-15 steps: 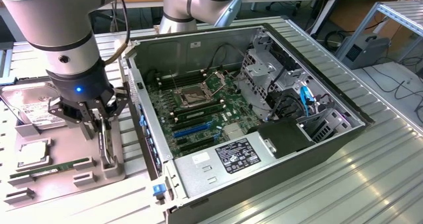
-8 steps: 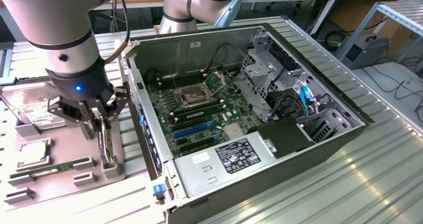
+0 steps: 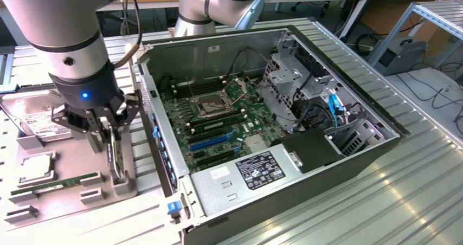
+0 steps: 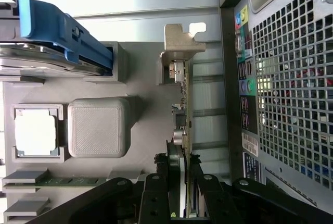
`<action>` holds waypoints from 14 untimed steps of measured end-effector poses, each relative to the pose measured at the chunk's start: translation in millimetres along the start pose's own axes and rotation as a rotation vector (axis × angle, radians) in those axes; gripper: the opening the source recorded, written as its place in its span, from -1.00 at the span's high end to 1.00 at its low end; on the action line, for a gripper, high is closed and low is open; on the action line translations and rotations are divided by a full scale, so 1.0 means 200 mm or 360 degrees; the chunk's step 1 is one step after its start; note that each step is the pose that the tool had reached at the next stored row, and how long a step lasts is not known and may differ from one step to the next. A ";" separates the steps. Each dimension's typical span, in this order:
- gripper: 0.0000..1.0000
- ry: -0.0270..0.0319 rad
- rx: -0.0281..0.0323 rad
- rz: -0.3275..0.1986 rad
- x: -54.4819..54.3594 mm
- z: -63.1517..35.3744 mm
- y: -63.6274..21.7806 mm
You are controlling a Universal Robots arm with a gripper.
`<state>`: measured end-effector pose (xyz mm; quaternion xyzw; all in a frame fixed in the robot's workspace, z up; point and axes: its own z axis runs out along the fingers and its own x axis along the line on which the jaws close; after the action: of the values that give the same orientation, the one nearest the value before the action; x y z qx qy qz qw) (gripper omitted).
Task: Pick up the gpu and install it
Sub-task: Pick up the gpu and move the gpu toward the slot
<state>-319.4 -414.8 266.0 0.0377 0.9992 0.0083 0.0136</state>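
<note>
Gripping the gpu (image 4: 186, 104) upright in its grey holder (image 3: 124, 189), the closed tool (image 4: 182, 174) is mid-pickup; freeing it probably needs a straight lift.

No wording is coming through legibly. In the exterior view a black label (image 3: 258, 169) is lying on the power supply (image 3: 217, 192) at five o'clock from the motherboard (image 3: 217, 117), its white print unreadable; a white label (image 3: 42, 124) is sitting on the hard drive (image 3: 16, 107) at nine o'clock, likewise unreadable. A white sticker (image 4: 250, 143) is clinging to the case's rear panel (image 4: 291, 36), illegible too.
</note>
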 end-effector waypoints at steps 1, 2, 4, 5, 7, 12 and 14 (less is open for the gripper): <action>0.47 -0.00001 -0.00001 0.0000 0.00 -0.001 0.000; 0.47 0.00000 0.00001 0.0000 0.00 -0.004 0.000; 0.47 0.00001 0.00001 0.0000 0.00 -0.007 0.000; 0.47 0.00001 0.00001 0.0000 0.00 -0.008 0.000; 0.47 0.00002 0.00002 0.0000 0.00 -0.011 0.000; 0.47 0.00001 0.00001 0.0000 0.00 -0.019 0.000; 0.47 0.00001 0.00001 0.0000 0.00 -0.022 0.000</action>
<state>-319.4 -414.8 270.4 0.0377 0.9992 0.0082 0.0136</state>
